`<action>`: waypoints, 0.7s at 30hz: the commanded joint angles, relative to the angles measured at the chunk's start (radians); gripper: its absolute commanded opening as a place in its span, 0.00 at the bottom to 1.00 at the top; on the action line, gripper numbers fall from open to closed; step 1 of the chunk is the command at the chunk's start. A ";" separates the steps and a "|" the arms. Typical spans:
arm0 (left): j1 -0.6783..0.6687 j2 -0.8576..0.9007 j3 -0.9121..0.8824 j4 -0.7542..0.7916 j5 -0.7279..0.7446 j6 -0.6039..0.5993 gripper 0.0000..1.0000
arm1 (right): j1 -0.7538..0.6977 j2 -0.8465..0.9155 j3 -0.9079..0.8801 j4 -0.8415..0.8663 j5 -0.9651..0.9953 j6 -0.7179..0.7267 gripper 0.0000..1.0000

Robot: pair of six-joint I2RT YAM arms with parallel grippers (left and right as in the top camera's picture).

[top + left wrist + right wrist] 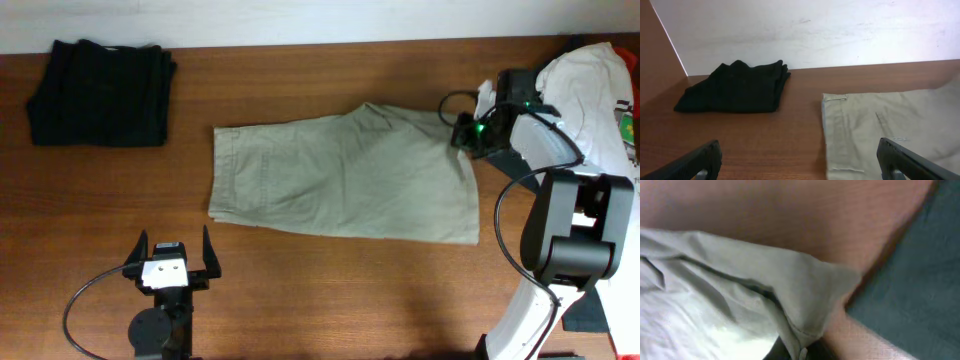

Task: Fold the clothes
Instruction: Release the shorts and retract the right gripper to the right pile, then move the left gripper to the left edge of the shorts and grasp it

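the shorts [340,175] lie flat on the table [330,290]. a folded cloth [100,92] sits left of them and farther back, a shirt [590,90] to their right. the left gripper [172,262] is before their left end, the right gripper [470,135] at their back right corner.

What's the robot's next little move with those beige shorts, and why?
Probably raise the right claw slightly, lifting the corner of the shorts it seems to pinch. The shorts lie flat and folded in half on the table, and the left claw sits open, apart from them.
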 commanded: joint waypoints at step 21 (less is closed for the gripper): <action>-0.003 -0.005 -0.006 0.000 0.006 0.010 0.99 | -0.115 -0.006 0.571 -0.425 0.518 0.063 0.99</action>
